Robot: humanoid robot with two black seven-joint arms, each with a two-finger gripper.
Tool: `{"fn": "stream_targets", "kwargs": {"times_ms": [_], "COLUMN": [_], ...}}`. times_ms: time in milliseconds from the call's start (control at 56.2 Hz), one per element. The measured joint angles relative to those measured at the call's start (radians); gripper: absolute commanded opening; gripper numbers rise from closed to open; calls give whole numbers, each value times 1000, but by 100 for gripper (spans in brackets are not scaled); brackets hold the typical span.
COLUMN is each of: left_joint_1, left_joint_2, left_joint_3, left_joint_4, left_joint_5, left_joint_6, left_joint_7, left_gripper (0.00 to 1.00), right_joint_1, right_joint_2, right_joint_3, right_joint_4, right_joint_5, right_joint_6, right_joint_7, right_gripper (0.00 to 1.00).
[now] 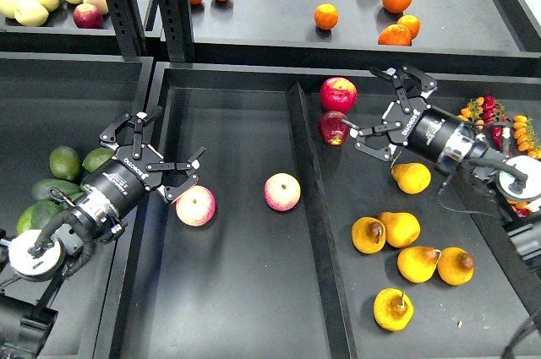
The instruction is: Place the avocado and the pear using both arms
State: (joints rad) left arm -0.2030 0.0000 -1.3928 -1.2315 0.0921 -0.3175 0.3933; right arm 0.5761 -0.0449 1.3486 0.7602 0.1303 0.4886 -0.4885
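Left gripper (pixel 166 146) is spread, empty, above the tray divider (pixel 306 173)'s left side; right gripper (pixel 379 111) spread right of it, over yellow-orange pears (pixel 397 228).

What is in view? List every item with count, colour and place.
avocados: about five, green, left bin
apples: two, pink-yellow, centre bin
red apples: two, far corner of right bin
pears: six, yellow-orange, right bin
oranges: about seven, upper shelf
pale fruit: several, yellow-green, with one red, top left
small fruit: cluster, red and orange, right edge
left gripper: black, open, by the centre bin's left wall
right gripper: black, open, near the red apples
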Motion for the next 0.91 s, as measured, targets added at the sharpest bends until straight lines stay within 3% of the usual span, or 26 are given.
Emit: {"fn": "stream_targets", "kwargs": {"times_ms": [107, 160, 249, 427, 534, 908], "left_joint_1": [0, 0, 1, 9, 20, 127], "left_joint_2": [0, 0, 0, 0, 0, 0], "left_joint_3": [0, -1, -2, -4, -4, -7], "left_joint_4": [0, -2, -5, -11, -19, -116], "left_joint_5": [0, 0, 0, 0, 0, 0], "left_joint_6": [0, 0, 0, -2, -3, 0], "left_joint_7": [-3, -4, -15, -79, -91, -92], "left_gripper": [99, 99, 100, 100, 100, 100], "right_joint_1": [-40, -54, -78, -128, -163, -435], "right_joint_2": [38, 42, 44, 45, 45, 45], "right_joint_3": [103, 130, 155, 160, 158, 108], "right_joint_4": [25, 37, 65, 147, 187, 369], "right_joint_5": [-71, -86, -95, -96, -96, -187], "right_joint_6": [0, 0, 0, 0, 0, -37], "right_joint_7": [2, 31, 118, 356, 435, 453], "right_gripper": [99, 99, 99, 99, 99, 99]}}
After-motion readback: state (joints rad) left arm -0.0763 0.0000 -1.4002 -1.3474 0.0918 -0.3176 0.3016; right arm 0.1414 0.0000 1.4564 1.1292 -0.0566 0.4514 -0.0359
